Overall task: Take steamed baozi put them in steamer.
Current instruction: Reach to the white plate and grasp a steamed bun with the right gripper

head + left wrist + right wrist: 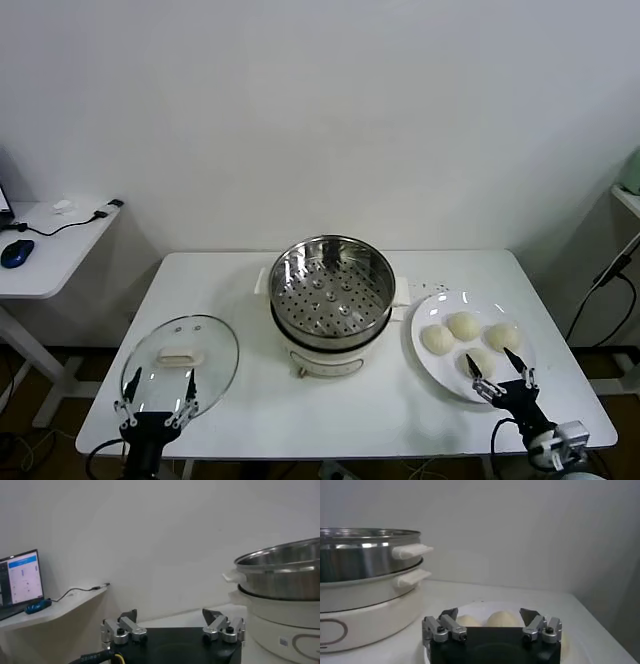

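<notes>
The steamer (332,285), a shiny steel pot with a perforated floor on a white cooker base, stands mid-table with nothing in it. Several pale steamed baozi (464,325) lie on a white plate (426,366) to its right. My right gripper (491,362) hovers open at the plate's near edge, over the nearest bun (480,358). In the right wrist view that gripper (489,615) has two buns (501,618) just beyond its fingertips and the steamer (365,555) off to the side. My left gripper (160,385) is open at the front left, above the glass lid, holding nothing. In the left wrist view it (170,616) sits beside the steamer (280,575).
A round glass lid (180,362) with a white handle lies flat at the table's front left. A side desk (45,255) with a blue mouse (17,252) and a laptop (22,577) stands to the left. Cables hang past the table's right edge.
</notes>
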